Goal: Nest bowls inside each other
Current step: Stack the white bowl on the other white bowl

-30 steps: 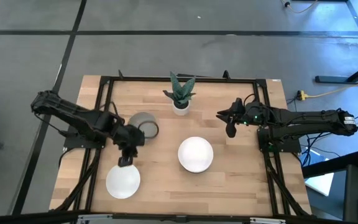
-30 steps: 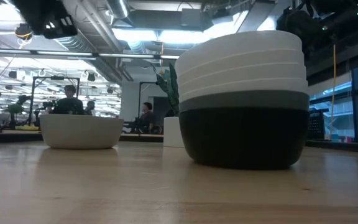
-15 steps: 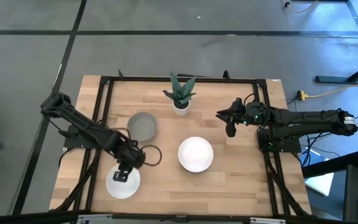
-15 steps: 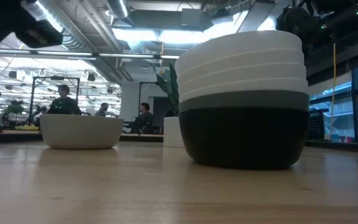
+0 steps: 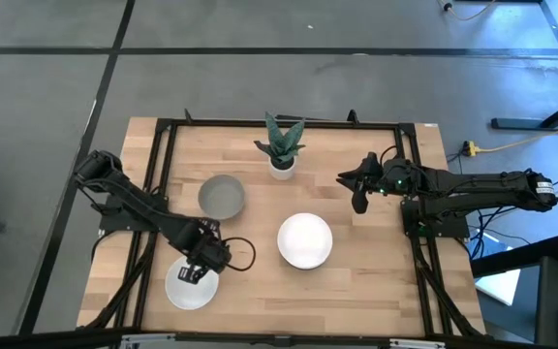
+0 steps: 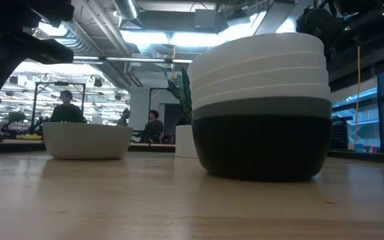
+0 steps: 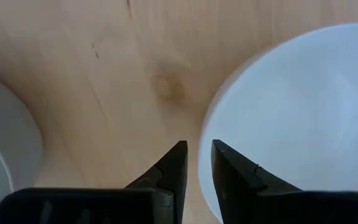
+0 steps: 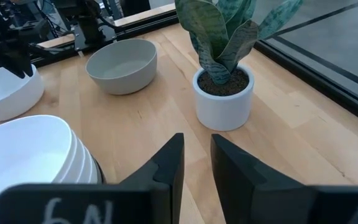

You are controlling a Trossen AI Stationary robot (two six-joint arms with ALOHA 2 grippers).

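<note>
High view: the left gripper (image 5: 194, 274), fingers nearly closed on nothing, is poised over a smooth white round bowl (image 5: 191, 286) at seven o'clock. A grey bowl (image 5: 222, 196) is seen at ten o'clock and a nested white-topped stack (image 5: 305, 240) centrally. The right gripper (image 5: 358, 203), narrowly parted and empty, is held at two o'clock.

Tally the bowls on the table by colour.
White bowls: 5 (one loose, four in the stack)
Grey bowls: 2 (one loose, one in the stack)
Black bowl: 1 (bottom of the stack)
Total: 8
</note>
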